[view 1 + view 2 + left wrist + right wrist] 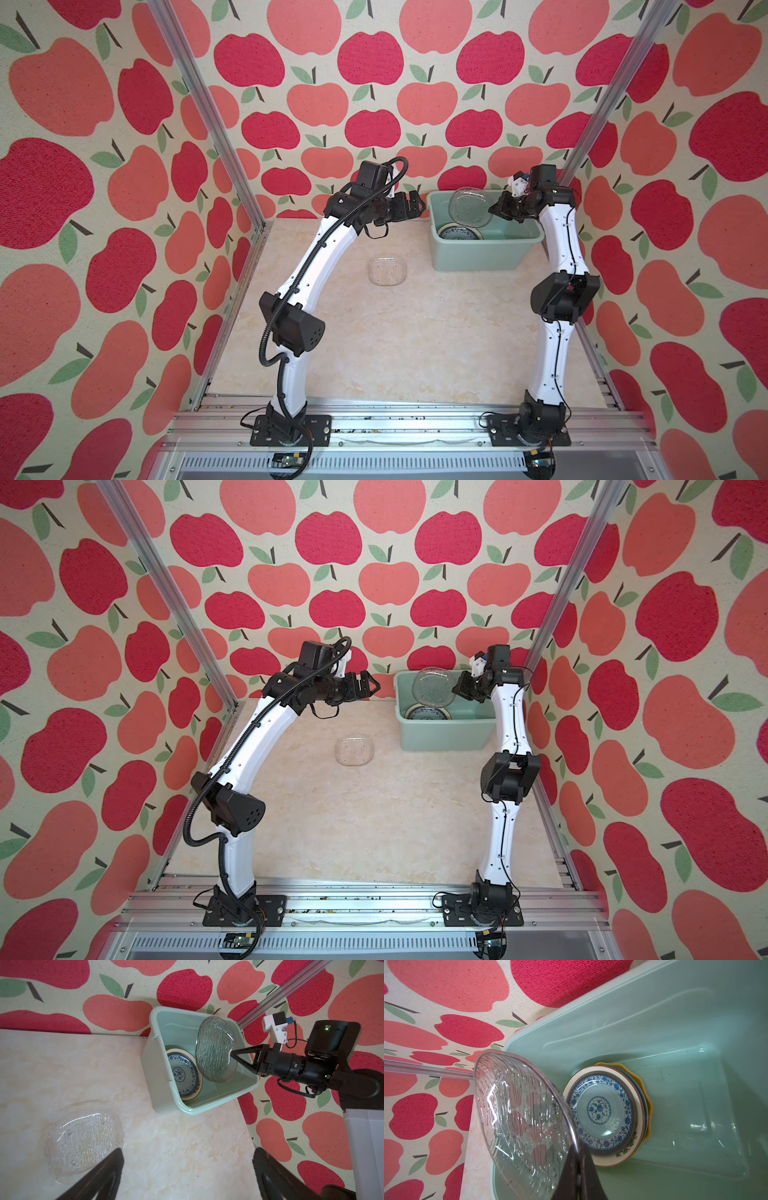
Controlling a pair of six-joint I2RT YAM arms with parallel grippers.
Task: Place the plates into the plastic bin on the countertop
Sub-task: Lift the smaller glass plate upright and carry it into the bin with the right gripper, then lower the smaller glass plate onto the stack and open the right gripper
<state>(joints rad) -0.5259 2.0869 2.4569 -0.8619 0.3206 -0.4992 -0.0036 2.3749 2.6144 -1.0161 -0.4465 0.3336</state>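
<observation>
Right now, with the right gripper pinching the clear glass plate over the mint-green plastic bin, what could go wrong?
The right gripper grips only the rim of the tilted clear ribbed glass plate; it could slip. Dropped from here, it may chip against the blue-patterned plate lying in the mint-green plastic bin.

- The tabletop I work over is a flat, beige-cream surface with a marbled pattern.
- An aluminium rail runs along its 6 o'clock edge.
- The plastic bin, pale mint green with a rolled rim, stands on the tabletop at about 1 o'clock. It sits in the far corner, close to the apple-print wall at 12 o'clock.
- A clear glass plate lies flat on the tabletop at about 11 o'clock from the middle.
- The plate is apart from the bin, which sits at about 2 o'clock from it with bare marble between them.
</observation>
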